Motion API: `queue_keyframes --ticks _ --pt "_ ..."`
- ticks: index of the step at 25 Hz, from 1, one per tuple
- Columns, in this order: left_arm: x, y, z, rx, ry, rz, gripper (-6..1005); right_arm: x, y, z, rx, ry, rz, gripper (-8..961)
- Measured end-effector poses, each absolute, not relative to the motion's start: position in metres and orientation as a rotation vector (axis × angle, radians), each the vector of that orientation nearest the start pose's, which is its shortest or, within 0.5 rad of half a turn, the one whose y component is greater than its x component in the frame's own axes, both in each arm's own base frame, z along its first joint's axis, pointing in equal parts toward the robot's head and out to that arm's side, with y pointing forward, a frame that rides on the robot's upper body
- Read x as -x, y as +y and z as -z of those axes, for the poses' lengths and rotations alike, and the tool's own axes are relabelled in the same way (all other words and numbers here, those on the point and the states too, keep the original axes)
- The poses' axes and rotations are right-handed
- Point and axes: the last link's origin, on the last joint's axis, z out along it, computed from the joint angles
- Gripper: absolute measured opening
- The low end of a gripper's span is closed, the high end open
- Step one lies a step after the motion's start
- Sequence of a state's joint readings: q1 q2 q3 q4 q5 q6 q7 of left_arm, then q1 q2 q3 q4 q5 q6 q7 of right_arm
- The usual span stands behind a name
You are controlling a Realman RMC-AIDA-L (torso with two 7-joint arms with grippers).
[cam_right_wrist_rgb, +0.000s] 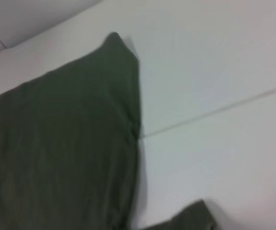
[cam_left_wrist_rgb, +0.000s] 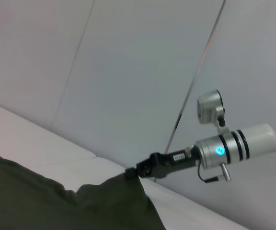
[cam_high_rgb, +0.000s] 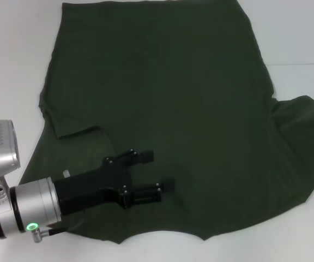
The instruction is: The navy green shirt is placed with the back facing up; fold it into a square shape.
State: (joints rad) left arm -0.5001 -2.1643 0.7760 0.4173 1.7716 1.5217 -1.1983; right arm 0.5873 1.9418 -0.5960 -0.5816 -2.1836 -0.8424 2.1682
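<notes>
While the left gripper hovers with fingers spread and nothing in them at lower centre of the head view, the right gripper pinches a lifted corner of the navy green shirt. The shirt fills the white table; its left sleeve lies tucked inward, so folding has only begun.
</notes>
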Motion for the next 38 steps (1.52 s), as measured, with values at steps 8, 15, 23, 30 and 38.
queue_keyframes --ticks 8,15,23,30,38 --pt "0.244 0.296 0.066 2.657 -0.713 1.036 936 -0.322 0.431 -0.076 1.843 1.377 -0.481 58" --pt "0.246 0.297 0.063 2.642 -0.718 1.038 937 -0.260 0.442 -0.022 2.082 1.349 -0.503 70" --pt "0.248 0.298 0.061 2.621 -0.726 1.044 938 -0.218 0.430 0.005 2.310 1.295 -0.593 83" --pt "0.248 0.298 0.060 2.613 -0.721 1.046 938 -0.221 0.426 -0.014 2.307 1.289 -0.695 315" --pt "0.251 0.300 0.056 2.607 -0.730 1.039 937 -0.241 0.410 -0.023 2.264 1.273 -0.807 690"
